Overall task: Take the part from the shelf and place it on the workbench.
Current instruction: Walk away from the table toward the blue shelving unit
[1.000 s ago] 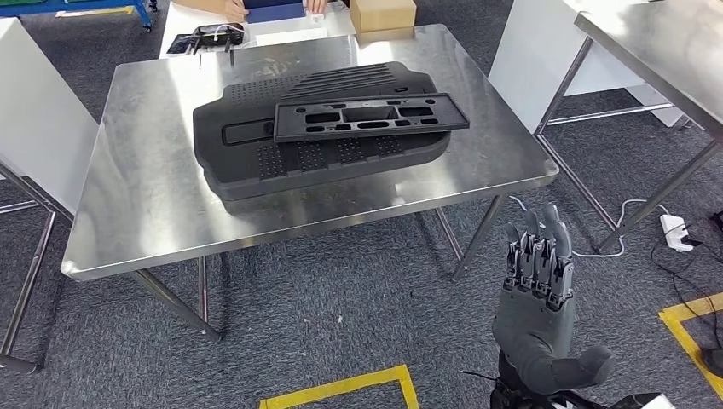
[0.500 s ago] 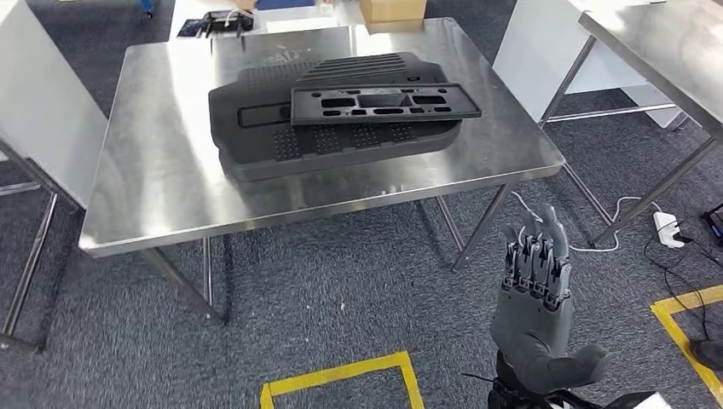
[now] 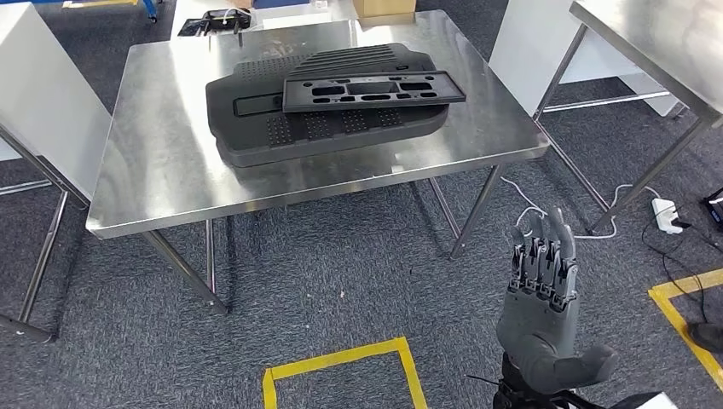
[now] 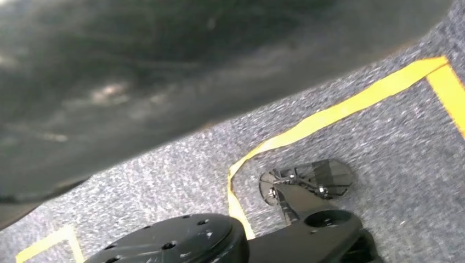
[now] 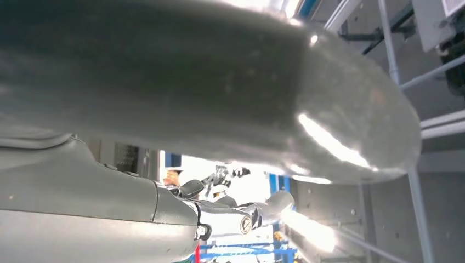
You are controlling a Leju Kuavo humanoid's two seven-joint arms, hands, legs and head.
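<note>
- Grey speckled carpet (image 3: 358, 281) covers the floor, marked with yellow tape lines (image 3: 341, 368); the steel workbench with a brushed top (image 3: 162, 179) stands on it.
- Lying on that bench, toward its far half, is the large dark grey moulded plastic panel with ribbed and perforated patches (image 3: 281, 136).
- Resting across the top of the panel is the flat black rectangular plastic frame with slotted cut-outs (image 3: 373, 90), tilted slightly, one end reaching past the panel's edge.
- No readable writing or brand shows on either part or on the bench.
- From the head view, the right hand (image 3: 540, 315) is raised in front of the bench and well apart from it, fingers (image 3: 546, 256) straight and close side by side, thumb out to the side, holding nothing.
- The right wrist view is blurred and gives no further detail of the fingers.
- The left wrist view looks down at carpet and yellow tape; a blurred dark grey mass there may be the left hand, and I cannot tell how its fingers lie.
- Beyond the bench sits a brown cardboard box (image 3: 384, 8); a white power strip (image 3: 666, 215) lies on the floor to the right.
</note>
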